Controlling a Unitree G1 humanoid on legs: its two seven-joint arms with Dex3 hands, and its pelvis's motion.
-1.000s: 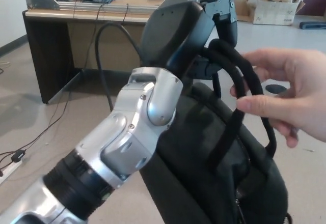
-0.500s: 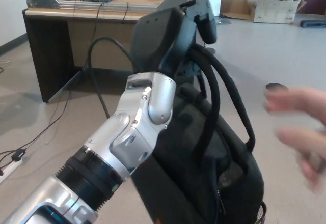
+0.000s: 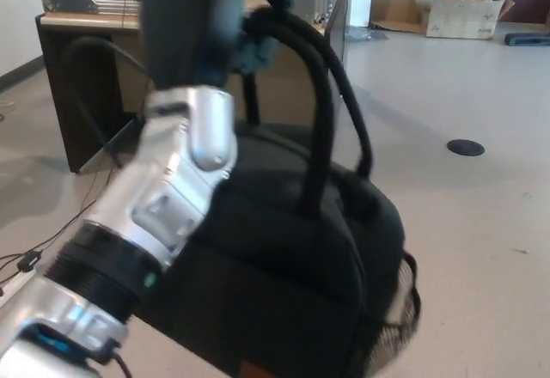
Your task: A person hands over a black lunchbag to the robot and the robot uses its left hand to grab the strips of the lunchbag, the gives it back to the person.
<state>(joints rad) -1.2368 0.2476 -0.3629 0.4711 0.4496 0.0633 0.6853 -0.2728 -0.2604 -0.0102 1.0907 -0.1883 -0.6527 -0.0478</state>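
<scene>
The black lunchbag (image 3: 284, 266) hangs in mid-air in the head view, filling the lower middle of the picture. Its two black straps (image 3: 322, 94) rise from the bag's top up to my left hand (image 3: 202, 17). That hand is at the top left, shut on the straps, and it carries the bag's whole weight. My silver left forearm (image 3: 146, 215) runs from the bottom left corner up to the hand and covers part of the bag's left side. The picture is blurred by motion. My right hand does not show.
A wooden desk (image 3: 86, 26) with metal frames and cables stands behind the arm at the back left. A power cable (image 3: 34, 253) lies on the floor at the left. A cardboard box (image 3: 460, 13) sits at the far back right, and a round floor plate (image 3: 465, 147) lies on the grey floor.
The person's hand let go of the straps and left the picture to the right. My left hand has swung up and left, lifting the bag on its own.
</scene>
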